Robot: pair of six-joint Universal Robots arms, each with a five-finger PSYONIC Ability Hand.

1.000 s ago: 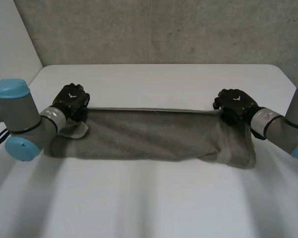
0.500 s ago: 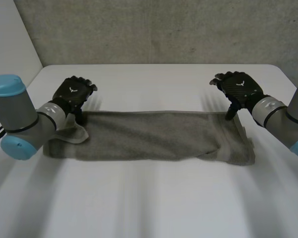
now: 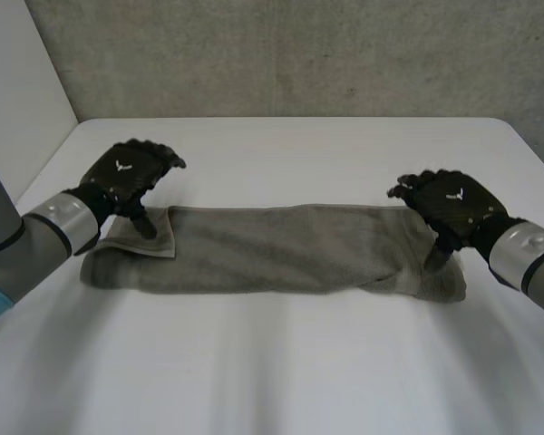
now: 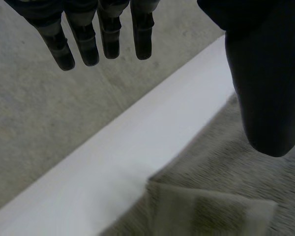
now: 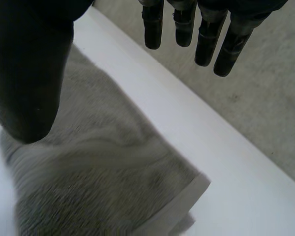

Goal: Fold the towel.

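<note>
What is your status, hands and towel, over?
Both hands open: left hand at left end of towel, right hand at right end. Towel a long folded strip on table. Nothing in the way.

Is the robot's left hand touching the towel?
Cannot tell. In the left wrist view the left hand holds its fingers off the towel, but the thumb overlaps it.

L hand [image 3: 127, 177]: fingers [image 4: 88, 46] straight, slightly spread, thumb well apart, palm down. R hand [image 3: 453, 204]: same, fingers [image 5: 206, 44] straight, thumb apart. Both arms reach fwd.
</note>
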